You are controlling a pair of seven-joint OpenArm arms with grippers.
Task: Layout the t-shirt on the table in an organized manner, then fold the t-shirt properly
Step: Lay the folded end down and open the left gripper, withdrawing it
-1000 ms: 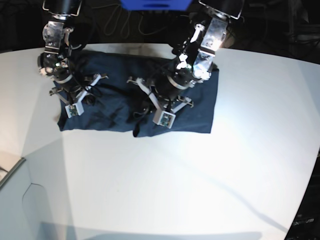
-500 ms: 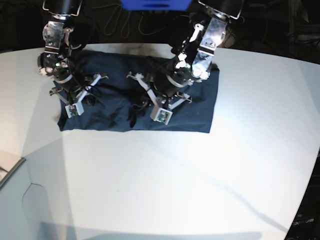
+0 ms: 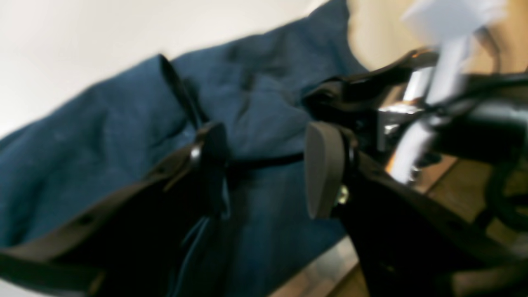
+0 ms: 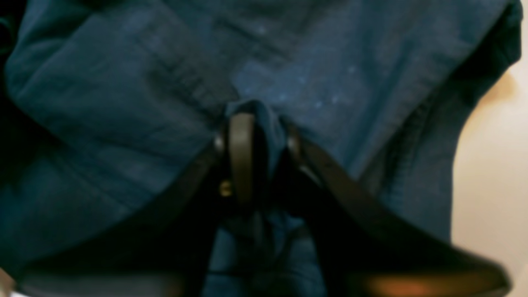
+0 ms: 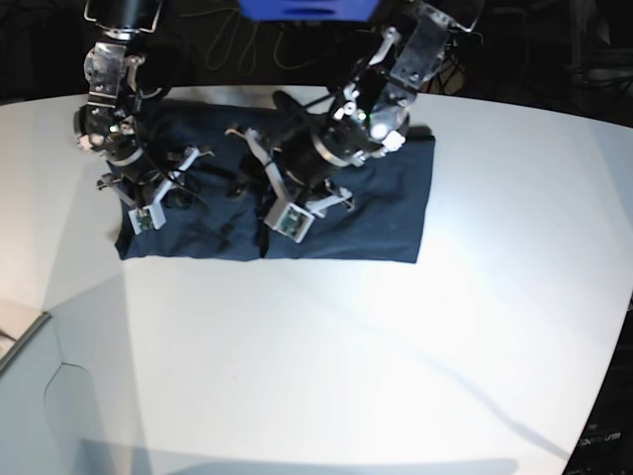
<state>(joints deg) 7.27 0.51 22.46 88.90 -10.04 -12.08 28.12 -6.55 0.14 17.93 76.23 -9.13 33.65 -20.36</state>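
Note:
The dark navy t-shirt (image 5: 386, 208) lies as a wide folded rectangle at the back of the white table (image 5: 346, 346). My left gripper (image 5: 259, 188) hangs over the shirt's middle. In the left wrist view the left gripper (image 3: 264, 169) is open, with only the flat t-shirt (image 3: 103, 144) showing in the gap between its fingers. My right gripper (image 5: 176, 193) is low over the shirt's left part. In the right wrist view the right gripper (image 4: 266, 136) stands narrow, pinching a raised ridge of t-shirt (image 4: 330, 74) cloth between its fingers (image 4: 241, 156).
Dark cables (image 5: 247, 45) and a blue block (image 5: 307, 8) sit behind the table's curved back edge. A grey panel (image 5: 20, 341) juts in at the lower left. White tabletop stretches in front of the shirt and to its right.
My left arm has swung left across the shirt and its jaws have opened. The right arm stays in place, its jaws a little looser around the cloth ridge.

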